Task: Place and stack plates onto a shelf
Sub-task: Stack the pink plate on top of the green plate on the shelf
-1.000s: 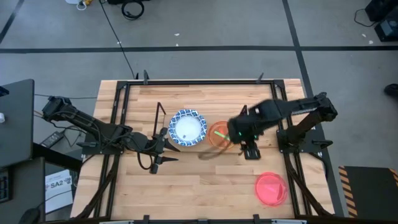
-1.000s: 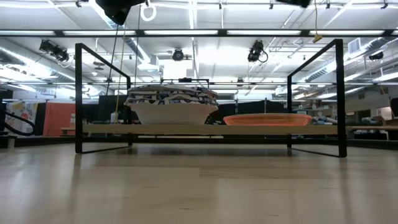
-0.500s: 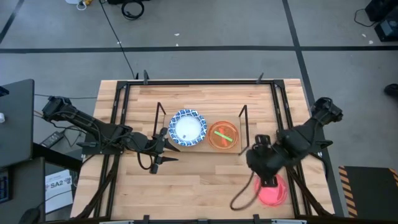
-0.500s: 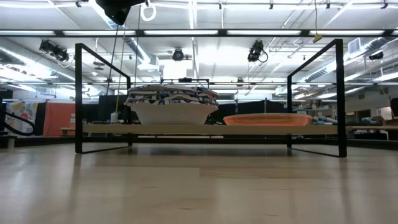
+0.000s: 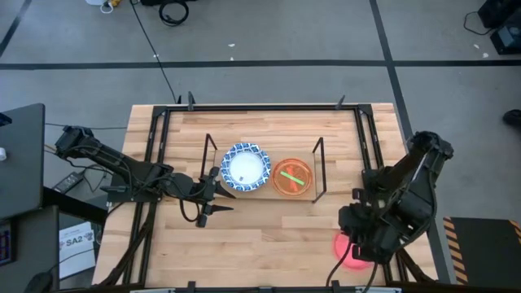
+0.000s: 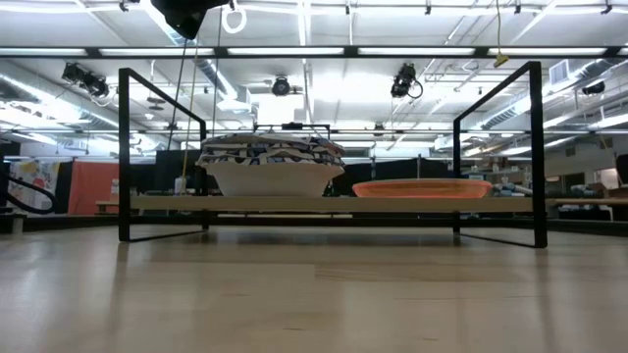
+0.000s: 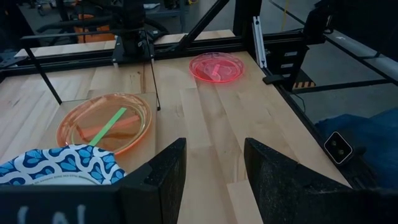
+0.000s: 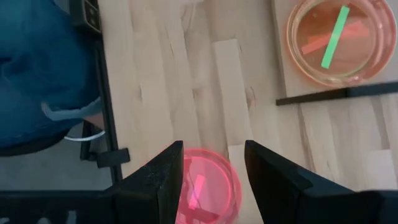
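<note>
The shelf (image 5: 267, 194), a light-wood board with black wire frames at its ends, stands mid-table. On it rest a stack of white plates with blue patterned rims (image 5: 245, 168) (image 6: 270, 162) and, to the right, an orange plate (image 5: 292, 177) (image 8: 333, 38) with a green streak. A translucent red-pink plate (image 8: 210, 200) (image 7: 216, 66) lies flat on the table near its near right corner. My right gripper (image 8: 208, 180) hangs open above it, pointing steeply down. My left gripper (image 7: 214, 180) stands open, left of the shelf and near the blue-rimmed stack.
A black frame (image 5: 155, 155) runs along the table's edges. The shelf's wire loops (image 5: 319, 169) rise at both short ends. Bare wood lies between the shelf and the near edge (image 5: 269, 244).
My right gripper has swung from above the orange plate on the shelf toward the table's near right corner, rolling as it went, and now hangs over the red-pink plate. Its finger gap looks unchanged. The plates have stayed in place.
</note>
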Action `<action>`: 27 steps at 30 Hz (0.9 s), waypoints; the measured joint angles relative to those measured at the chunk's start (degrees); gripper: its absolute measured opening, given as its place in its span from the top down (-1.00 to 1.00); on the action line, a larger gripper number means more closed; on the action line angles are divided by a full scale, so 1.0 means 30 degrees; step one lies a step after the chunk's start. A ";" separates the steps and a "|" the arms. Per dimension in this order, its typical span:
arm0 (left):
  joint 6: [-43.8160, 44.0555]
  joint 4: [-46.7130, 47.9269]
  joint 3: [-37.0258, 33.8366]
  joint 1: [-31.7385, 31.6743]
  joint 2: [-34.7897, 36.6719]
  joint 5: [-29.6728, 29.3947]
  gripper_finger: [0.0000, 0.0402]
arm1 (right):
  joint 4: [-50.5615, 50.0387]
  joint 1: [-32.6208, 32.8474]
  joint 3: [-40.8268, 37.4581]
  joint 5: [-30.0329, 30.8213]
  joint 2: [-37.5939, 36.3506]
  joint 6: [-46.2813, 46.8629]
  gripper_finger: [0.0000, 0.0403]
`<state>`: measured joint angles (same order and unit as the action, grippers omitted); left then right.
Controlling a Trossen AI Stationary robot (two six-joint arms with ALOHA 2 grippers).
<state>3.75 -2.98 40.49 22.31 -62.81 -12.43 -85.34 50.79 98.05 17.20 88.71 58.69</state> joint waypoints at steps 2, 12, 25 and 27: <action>-0.0005 0.0000 0.0000 0.0000 -0.0005 0.0000 0.16 | -0.0042 0.0296 -0.0343 0.0090 0.0000 0.0587 0.12; -0.0006 -0.0007 0.0000 0.0000 0.0000 0.0000 0.16 | 0.0067 0.0780 -0.4618 -0.0476 0.0007 0.1378 0.12; 0.0000 -0.0007 0.0000 0.0000 0.0000 0.0000 0.16 | 0.4680 -0.0439 -1.0050 -0.3770 0.0015 -0.2500 0.12; -0.0004 -0.0007 0.0000 0.0004 0.0000 0.0000 0.16 | 0.5167 -0.0701 -1.0557 -0.3770 0.0015 -0.3036 0.12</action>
<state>3.74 -3.01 40.49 22.32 -62.81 -12.43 -69.84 48.68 66.38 5.89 88.75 49.59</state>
